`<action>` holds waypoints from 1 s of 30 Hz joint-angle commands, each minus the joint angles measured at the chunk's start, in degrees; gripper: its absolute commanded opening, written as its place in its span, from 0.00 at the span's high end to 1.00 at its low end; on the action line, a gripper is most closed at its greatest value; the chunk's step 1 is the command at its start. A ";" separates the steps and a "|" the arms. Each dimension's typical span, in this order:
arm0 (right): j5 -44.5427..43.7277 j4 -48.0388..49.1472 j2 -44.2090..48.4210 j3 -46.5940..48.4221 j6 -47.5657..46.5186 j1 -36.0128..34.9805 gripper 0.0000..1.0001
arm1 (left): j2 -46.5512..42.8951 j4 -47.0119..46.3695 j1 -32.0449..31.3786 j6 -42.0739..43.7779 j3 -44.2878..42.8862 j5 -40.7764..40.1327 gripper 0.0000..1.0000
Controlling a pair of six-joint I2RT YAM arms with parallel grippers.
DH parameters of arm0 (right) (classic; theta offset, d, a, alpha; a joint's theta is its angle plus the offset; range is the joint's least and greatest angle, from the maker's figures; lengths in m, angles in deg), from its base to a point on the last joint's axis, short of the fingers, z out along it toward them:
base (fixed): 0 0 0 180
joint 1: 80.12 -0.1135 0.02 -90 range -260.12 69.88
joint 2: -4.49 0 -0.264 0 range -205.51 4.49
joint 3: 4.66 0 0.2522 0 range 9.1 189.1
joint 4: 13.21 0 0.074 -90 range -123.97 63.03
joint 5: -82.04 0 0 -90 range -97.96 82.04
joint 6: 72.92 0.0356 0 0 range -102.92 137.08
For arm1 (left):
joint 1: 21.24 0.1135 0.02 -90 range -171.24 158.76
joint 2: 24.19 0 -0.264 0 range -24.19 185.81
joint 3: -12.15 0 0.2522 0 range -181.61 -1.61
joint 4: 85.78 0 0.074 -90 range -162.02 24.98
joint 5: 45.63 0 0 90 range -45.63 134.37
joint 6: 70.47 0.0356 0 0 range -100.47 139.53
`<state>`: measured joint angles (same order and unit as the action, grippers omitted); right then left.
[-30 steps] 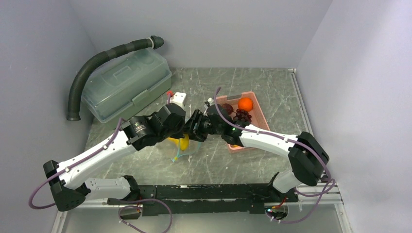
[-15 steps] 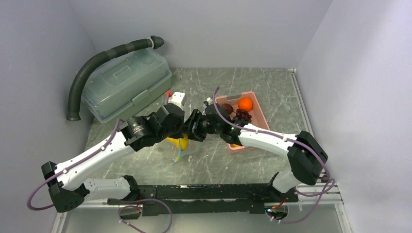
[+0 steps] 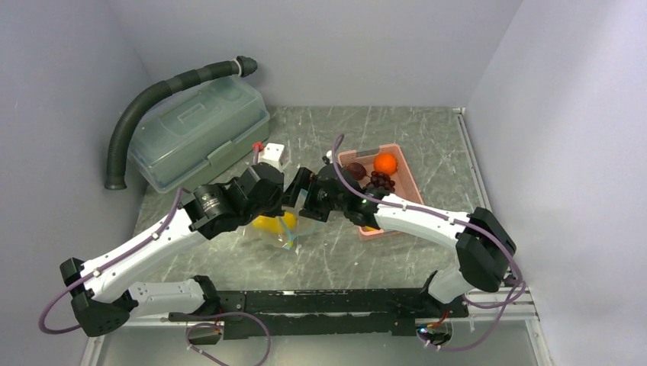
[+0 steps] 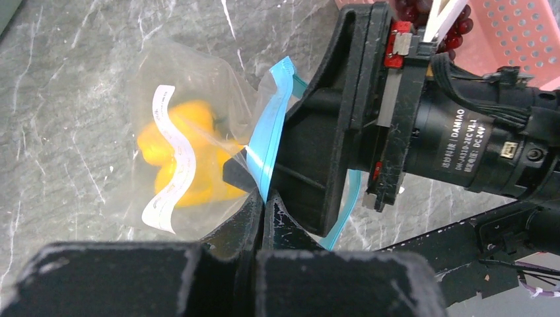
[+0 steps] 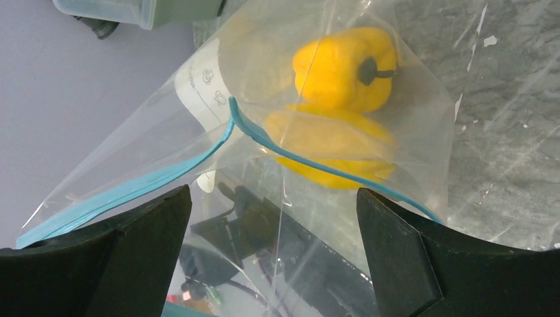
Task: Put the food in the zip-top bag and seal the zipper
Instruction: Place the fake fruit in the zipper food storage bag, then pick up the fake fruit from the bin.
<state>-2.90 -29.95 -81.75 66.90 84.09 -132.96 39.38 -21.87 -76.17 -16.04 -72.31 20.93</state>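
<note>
The clear zip-top bag point(image 3: 268, 229) hangs mid-table with yellow food point(image 4: 177, 153) inside; two yellow pieces point(image 5: 343, 66) show through the plastic. My left gripper point(image 4: 263, 198) is shut on the teal zipper point(image 4: 274, 119) at the bag's mouth edge. Facing the bag's mouth, my right gripper point(image 5: 272, 195) stands wide open, with only bag film and the zipper point(image 5: 310, 162) across its gap. Both grippers meet above the bag point(image 3: 297, 202). An orange point(image 3: 385, 162), a grape bunch point(image 3: 380, 181) and a dark round fruit point(image 3: 357, 169) lie in the pink basket point(image 3: 410, 183).
A green-grey lidded box point(image 3: 200, 130) with a black ribbed hose point(image 3: 152, 99) over it stands at the back left. A small white block point(image 3: 273, 152) sits behind the left wrist. Grey walls close in on three sides.
The right gripper's jaws have opened wide. The left arm has barely moved, and the bag with the yellow pieces still hangs in about the same spot.
</note>
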 commanded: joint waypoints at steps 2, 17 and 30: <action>-2.98 0.44 4.71 1.74 -0.97 -0.03 0.00 | -1.47 1.41 -0.35 0.08 -1.47 -0.99 1.00; -10.41 -15.46 15.84 4.08 -15.00 -0.03 0.01 | -1.09 2.91 -0.35 0.28 -1.64 -3.97 1.00; -30.66 -31.40 22.34 8.25 -28.11 2.80 0.04 | -0.87 2.44 -0.29 1.15 -1.75 -3.75 1.00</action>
<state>-25.76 -55.83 -59.83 71.60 62.27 -131.23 39.27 -18.81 -76.24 -15.80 -72.31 18.42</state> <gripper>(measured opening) 0.963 0.022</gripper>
